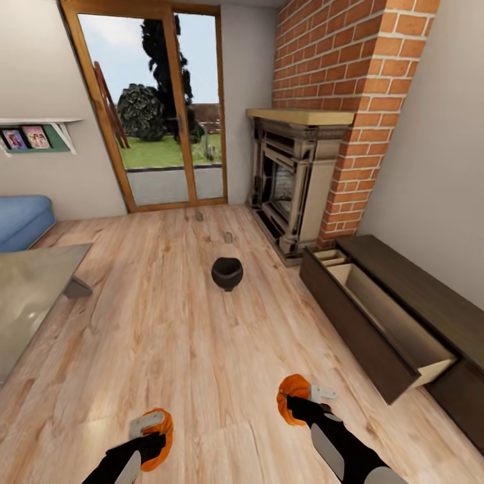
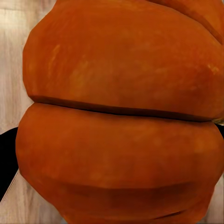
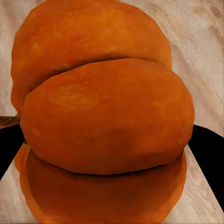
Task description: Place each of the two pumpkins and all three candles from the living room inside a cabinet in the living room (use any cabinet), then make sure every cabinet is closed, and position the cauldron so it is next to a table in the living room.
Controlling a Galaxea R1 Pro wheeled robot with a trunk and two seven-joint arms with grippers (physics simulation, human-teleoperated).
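Each hand holds an orange ribbed pumpkin above the wood floor. My left gripper point(image 1: 156, 435) is shut on one pumpkin point(image 1: 161, 430) point(image 2: 121, 112) at the lower left. My right gripper point(image 1: 300, 401) is shut on the other pumpkin point(image 1: 293, 396) point(image 3: 102, 121). The black cauldron point(image 1: 227, 272) stands on the floor ahead, mid-room. Beyond it, two small beige candles point(image 1: 228, 236) point(image 1: 199, 216) stand toward the glass door. The low dark brown cabinet point(image 1: 430, 289) runs along the right wall with one drawer point(image 1: 393, 329) pulled open, its pale interior empty.
A brick fireplace point(image 1: 296, 181) stands at the back right. A grey table point(image 1: 30, 296) is at the left, a blue sofa point(image 1: 23, 218) behind it. A glass door point(image 1: 158, 107) is in the far wall. Open floor lies between me and the cauldron.
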